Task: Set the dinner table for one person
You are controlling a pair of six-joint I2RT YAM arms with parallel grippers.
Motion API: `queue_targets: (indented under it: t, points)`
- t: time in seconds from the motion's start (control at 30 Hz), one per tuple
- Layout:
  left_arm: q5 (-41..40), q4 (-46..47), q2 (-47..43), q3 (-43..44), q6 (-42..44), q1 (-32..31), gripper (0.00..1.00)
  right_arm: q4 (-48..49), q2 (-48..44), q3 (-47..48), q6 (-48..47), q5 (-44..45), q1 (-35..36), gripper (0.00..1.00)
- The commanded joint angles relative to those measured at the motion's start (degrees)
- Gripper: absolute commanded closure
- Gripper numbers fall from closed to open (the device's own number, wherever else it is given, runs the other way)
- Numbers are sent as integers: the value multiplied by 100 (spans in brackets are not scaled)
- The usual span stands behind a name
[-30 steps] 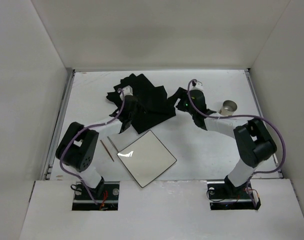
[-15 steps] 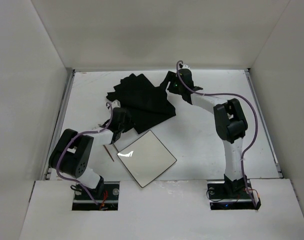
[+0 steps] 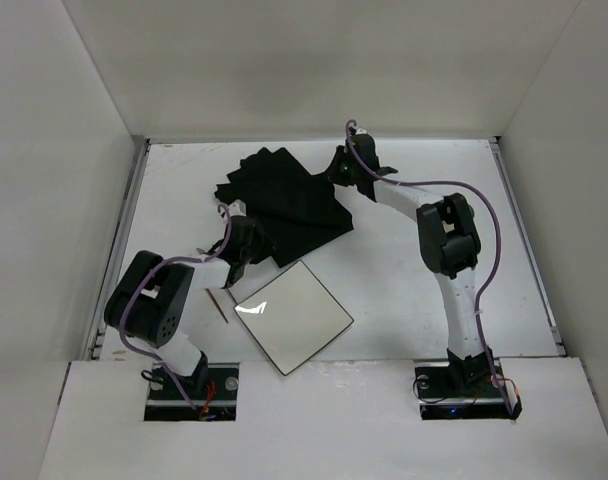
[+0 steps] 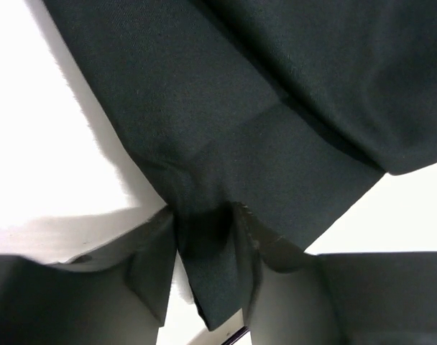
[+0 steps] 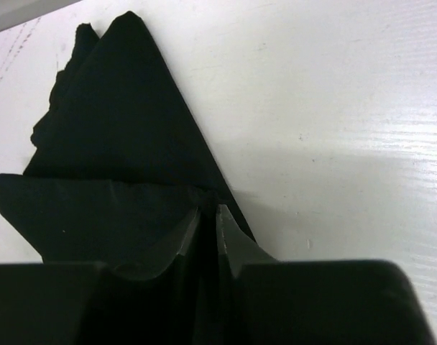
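- Looking at the dinner table [image 3: 384,290], the big white top with walls on three sides, I'd say the setting is barely started. The black mat [image 3: 289,200] lies bunched and folded over itself toward the far edge, a bit left of middle, not spread flat.
- The square white plate [image 3: 292,315] sits on bare tabletop close to the near edge, just beside the mat's near corner and not on top of it. A thin brown stick [image 3: 216,303] lies just left of the plate. It could be chopsticks, but it's too small to tell.
- I can't spot a cup or other cutlery, so flattening the mat and arranging things on it looks like what's left.
- The left gripper [image 3: 248,252] is low at the mat's near-left corner. Its wrist view shows the fingers [image 4: 150,266] pinching a flap of the mat between them.
- The right gripper [image 3: 338,165] reaches way out toward the far edge. Its fingers [image 5: 236,241] are almost pressed together, with a fold of the mat's far-right corner clamped in the slit.
- With opposite corners held, my guess is it's set up to pull the mat flat.
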Motion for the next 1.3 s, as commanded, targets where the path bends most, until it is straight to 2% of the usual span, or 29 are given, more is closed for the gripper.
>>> queue_targets:
  t: [0.0,0.1,0.23,0.4,0.53,0.7,0.87,0.93,1.03,1.07,1.17,1.27]
  points:
    - [105,-637,405,-96,63,-142,72,213,-72,142,143,-14,31,86]
    - [-158,-400,458,-122,-68,-64,87,616,-475,-288,398,82,31,92]
    - [-536,-171,292,-245,-262,191,94,1241,-1379,-1227,837,328,-345,95]
    - [-756,-188,107,-315,-271,455,96,1795,-2847,-3037,1338,864,-1312,95]
    - [-774,-197,89,-377,-297,701,96,2041,-3595,-4514,1585,1102,-1717,94]
    - [-783,-215,28,-456,-332,833,96,1937,-3868,-5667,1760,1619,-1657,95]
    - [-950,-355,-323,-640,-394,1000,96,1515,-4360,-6353,1866,2182,-1262,95]
    - [-950,-530,-525,-649,-394,1000,93,1348,-4545,-6529,1875,2244,-1138,94]
    - [-1064,-776,-859,-640,-315,956,81,1216,-4800,-6679,1726,2245,-997,85]
    - [-1151,-882,-1034,-684,-298,965,76,1207,-4870,-6705,1682,2227,-988,79]
    - [-1432,-1294,-1710,-772,-236,1035,71,1198,-5125,-6776,1559,2210,-953,58]
    - [-1775,-1734,-2361,-755,-52,992,68,1102,-5529,-6846,1348,2384,-839,45]
